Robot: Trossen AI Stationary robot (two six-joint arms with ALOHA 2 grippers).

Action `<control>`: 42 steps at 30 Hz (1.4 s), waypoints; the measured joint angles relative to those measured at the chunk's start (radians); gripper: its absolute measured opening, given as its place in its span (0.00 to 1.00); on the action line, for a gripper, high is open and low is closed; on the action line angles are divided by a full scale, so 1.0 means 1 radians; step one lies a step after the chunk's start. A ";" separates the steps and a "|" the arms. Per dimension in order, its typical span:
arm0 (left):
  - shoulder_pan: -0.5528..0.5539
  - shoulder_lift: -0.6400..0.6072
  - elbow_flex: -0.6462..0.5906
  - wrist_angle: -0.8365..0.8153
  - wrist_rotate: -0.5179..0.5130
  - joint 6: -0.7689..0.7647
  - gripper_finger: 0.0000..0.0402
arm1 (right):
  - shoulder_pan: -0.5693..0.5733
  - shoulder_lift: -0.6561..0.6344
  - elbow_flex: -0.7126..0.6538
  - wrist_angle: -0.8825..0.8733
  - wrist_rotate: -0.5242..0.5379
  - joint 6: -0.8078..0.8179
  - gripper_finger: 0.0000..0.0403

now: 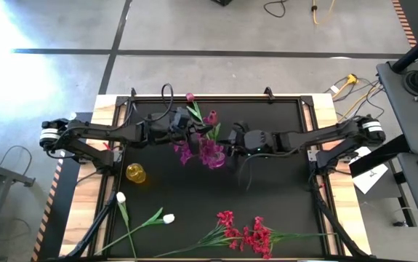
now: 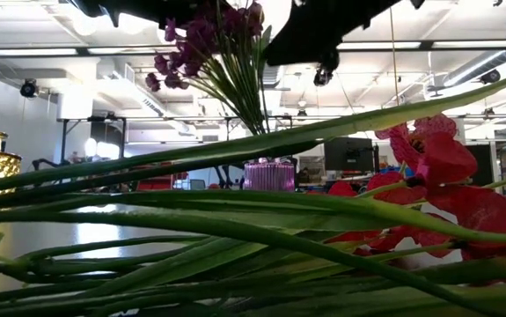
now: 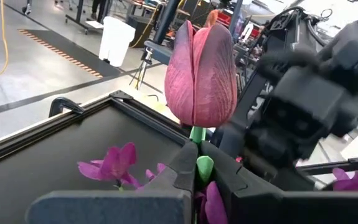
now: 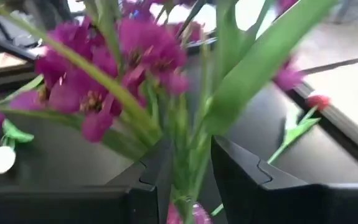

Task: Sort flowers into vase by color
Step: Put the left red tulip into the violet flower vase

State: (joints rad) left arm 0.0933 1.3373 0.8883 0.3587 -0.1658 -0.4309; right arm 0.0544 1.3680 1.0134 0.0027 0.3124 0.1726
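A bunch of purple flowers (image 1: 210, 153) stands in a small purple glass vase (image 2: 269, 174) at the table's middle, leaning a little. My right gripper (image 4: 190, 168) is over that vase (image 4: 185, 214), shut on the bunch's stems. My left gripper (image 3: 200, 163) is just left of the bunch (image 1: 193, 134), shut on a pink tulip (image 3: 200, 68). A second pink bud (image 1: 190, 97) shows farther back. A yellow vase (image 1: 136, 173) stands at near left. White tulips (image 1: 121, 198) and red flowers (image 1: 246, 234) lie flat along the near edge. My left gripper pinches the pink tulip's green stalk (image 3: 196, 134) just below the bud, between its two fingers. The bud stands upright above the fingers, lifted clear of the table. What hangs below the fingers is hidden. My right gripper has the purple bunch's green stems (image 4: 182, 155) between its two fingers, a short way above the vase's mouth. The fingers come from the table's right side, across the stems. The blossoms (image 4: 142, 46) spread beyond the fingers, and the stems' lower ends stand in the vase.
Both grippers crowd close together around the purple vase. The raised frame (image 1: 216, 96) runs around the black table top. In the low view, the lying stalks and red blossoms (image 2: 446, 163) fill the foreground. Bare black surface (image 1: 281, 189) lies between the vase and the near flowers.
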 joint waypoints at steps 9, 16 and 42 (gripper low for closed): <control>-0.001 0.000 0.000 0.000 0.027 0.000 0.00 | -0.001 0.072 0.000 -0.001 -0.021 0.012 0.19; -0.001 0.000 0.000 0.000 0.047 -0.004 0.00 | -0.001 0.058 0.000 -0.032 -0.020 0.011 0.17; -0.001 0.000 0.000 -0.001 0.053 -0.015 0.00 | -0.024 0.133 -0.004 0.031 -0.004 -0.034 0.06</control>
State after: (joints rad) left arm 0.0921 1.3373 0.8883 0.3580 -0.1123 -0.4458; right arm 0.0299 1.5008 1.0092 0.0334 0.3083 0.1387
